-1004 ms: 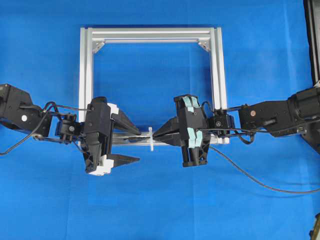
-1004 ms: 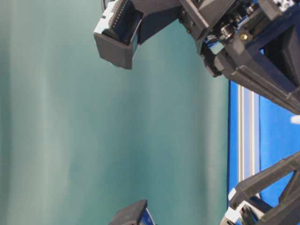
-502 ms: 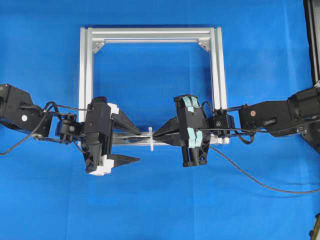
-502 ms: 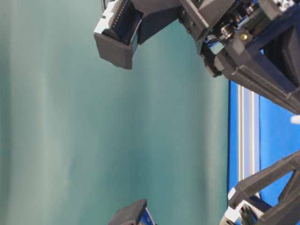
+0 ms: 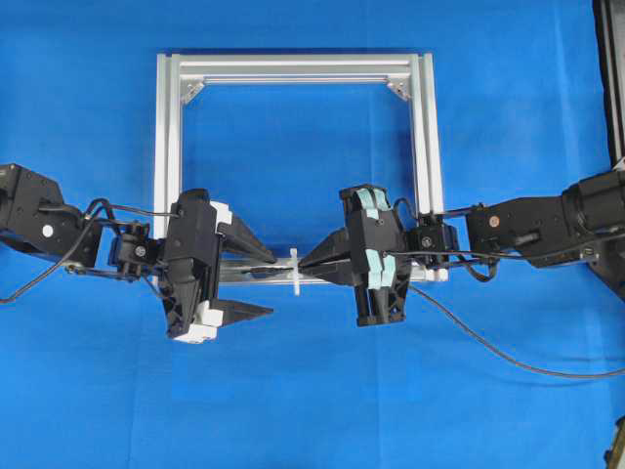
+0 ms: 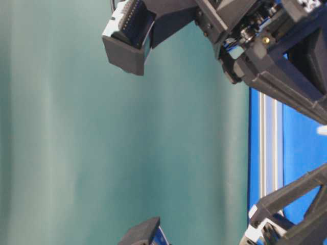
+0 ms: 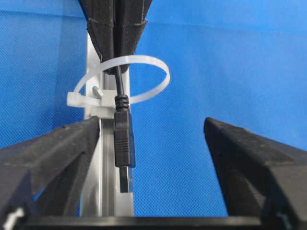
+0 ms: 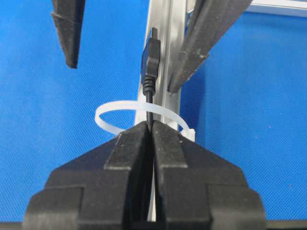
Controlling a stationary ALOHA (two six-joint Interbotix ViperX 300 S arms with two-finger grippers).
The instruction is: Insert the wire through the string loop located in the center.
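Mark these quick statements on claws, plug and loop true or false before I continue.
1. The right claw is shut on the thin black wire. True.
2. The black plug with the silvery tip has passed through the white plastic string loop. True.
3. The left claw is clamped on the plug. False: its jaws stand wide open either side of it.
4. The loop sits on the far bar of the silver aluminium frame. False: it is on the near bar, between the two claws.

left claw (image 5: 256, 286) spread, right claw (image 5: 311, 264) pinched
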